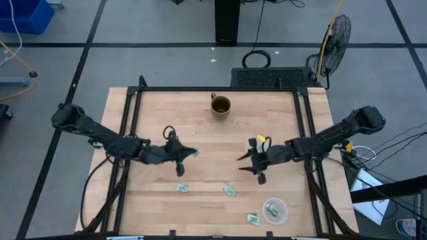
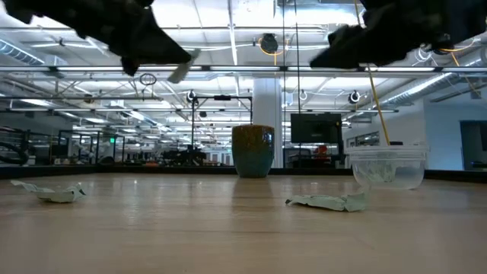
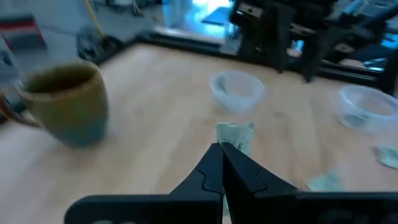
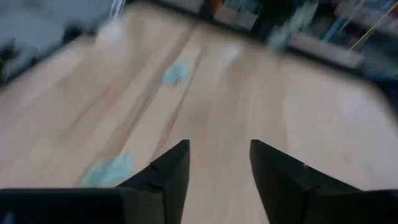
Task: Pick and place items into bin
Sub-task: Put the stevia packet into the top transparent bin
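My left gripper [image 1: 189, 154] hovers above the table's middle left, shut on one pale green wrapped piece [image 3: 235, 137], which also shows as a piece [image 2: 183, 70] high over the table. My right gripper [image 4: 219, 163] is open and empty, in the air at the middle right [image 1: 248, 165]. Three more pieces lie flat on the wood near the near edge [image 1: 181, 188] [image 1: 229, 191] [image 1: 252, 218]. The clear plastic bin [image 1: 274, 210] stands on the near right and holds a piece. My left gripper pinches the wrapped piece by its near end [image 3: 231, 147] between the tips of its two shut fingers [image 3: 211, 168]. The rest of the wrapper sticks out past the fingertips. It is lifted clear of the table.
A brown mug [image 1: 221, 105] stands upright near the far edge. The left wrist view shows a clear cup [image 3: 236, 90] straight ahead and another clear cup [image 3: 367, 107] off to the side. Black frame rails [image 1: 127, 133] run along the table's left and right sides.
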Tool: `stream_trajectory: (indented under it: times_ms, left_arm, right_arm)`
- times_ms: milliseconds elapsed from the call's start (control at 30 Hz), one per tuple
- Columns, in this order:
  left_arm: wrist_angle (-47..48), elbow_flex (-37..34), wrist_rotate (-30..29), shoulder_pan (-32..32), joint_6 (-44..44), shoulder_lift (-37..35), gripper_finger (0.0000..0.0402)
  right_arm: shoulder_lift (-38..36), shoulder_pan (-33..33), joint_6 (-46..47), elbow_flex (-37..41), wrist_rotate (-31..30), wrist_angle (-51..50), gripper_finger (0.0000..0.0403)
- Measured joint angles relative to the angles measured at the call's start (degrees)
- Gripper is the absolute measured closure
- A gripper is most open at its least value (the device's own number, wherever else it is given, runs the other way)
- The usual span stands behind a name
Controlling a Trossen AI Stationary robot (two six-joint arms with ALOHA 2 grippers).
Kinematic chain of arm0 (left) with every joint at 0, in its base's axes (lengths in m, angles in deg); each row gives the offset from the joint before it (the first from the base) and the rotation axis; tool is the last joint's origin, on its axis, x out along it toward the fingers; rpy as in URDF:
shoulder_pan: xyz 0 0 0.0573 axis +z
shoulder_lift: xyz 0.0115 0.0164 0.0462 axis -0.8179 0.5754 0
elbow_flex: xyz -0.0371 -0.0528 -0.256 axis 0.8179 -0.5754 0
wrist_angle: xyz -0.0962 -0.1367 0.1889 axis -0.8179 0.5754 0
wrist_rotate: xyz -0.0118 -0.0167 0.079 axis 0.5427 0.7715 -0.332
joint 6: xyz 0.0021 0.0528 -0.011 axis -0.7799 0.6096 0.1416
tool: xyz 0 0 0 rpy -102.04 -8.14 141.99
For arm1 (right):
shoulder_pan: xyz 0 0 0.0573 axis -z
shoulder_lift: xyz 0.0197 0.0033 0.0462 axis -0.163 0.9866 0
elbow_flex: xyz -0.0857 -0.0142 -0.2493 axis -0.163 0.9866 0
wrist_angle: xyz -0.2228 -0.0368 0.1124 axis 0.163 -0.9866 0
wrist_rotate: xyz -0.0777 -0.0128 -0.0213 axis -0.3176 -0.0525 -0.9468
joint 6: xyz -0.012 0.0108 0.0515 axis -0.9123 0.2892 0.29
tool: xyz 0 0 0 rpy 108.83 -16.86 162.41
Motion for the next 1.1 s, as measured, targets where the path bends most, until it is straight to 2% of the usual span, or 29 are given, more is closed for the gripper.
stream_trajectory:
  times_ms: [133,200,267,367,567,667,767,900,1100]
  left_arm:
    - [-7.4,0.0,3.0,4.0,4.3,4.1,0.0398]
    - [-10.9,0.0,3.9,5.8,4.5,6.6,0.0399]
    - [-16.5,0.1,3.9,7.4,4.7,9.5,0.0398]
    - [-22.7,0.6,4.5,9.1,6.8,13.9,0.0397]
    - [-23.9,8.1,4.8,11.3,12.1,20.6,0.0394]
    - [-20.0,12.8,6.2,11.3,14.8,23.5,0.0394]
    - [-14.3,16.6,4.5,10.8,16.0,25.9,0.0398]
    - [-11.2,18.5,0.2,10.5,16.2,27.3,0.0393]
    - [-11.1,18.4,-0.9,10.4,16.4,26.8,0.0395]
  right_arm:
    - [1.4,3.3,1.6,2.8,0.9,18.0,0.0214]
    - [3.4,4.3,1.6,3.8,-2.1,26.1,0.0211]
    - [6.2,5.2,1.3,3.9,-4.6,32.5,0.0213]
    - [11.2,6.2,1.3,3.4,-4.7,37.8,0.0220]
    - [19.7,8.1,0.4,-1.5,-9.7,37.7,0.0228]
    - [21.3,9.2,0.0,-2.6,-12.6,37.2,0.0228]
    - [21.4,9.8,1.2,-2.7,-13.3,36.2,0.0229]
    - [21.2,10.0,1.9,-2.7,-13.6,35.1,0.0229]
    - [21.2,9.8,4.2,-2.8,-13.6,31.9,0.0229]
